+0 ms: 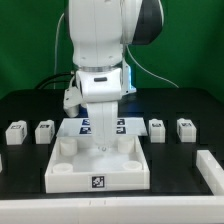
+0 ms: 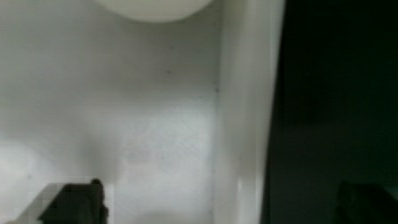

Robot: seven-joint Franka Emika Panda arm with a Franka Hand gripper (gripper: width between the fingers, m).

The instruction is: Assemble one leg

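hovering over the flat white piece (image 1: 70, 172), the tool (image 1: 103, 145) gapes open, tagged legs (image 1: 45, 130) alongside.

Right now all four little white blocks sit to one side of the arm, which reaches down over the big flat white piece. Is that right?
Not quite. The exterior view shows the legs split: two on its left and two on its right. The arm does reach down over the big flat white piece.

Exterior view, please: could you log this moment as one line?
gripper open, down at socketed panel | legs loose, two either side | none mounted
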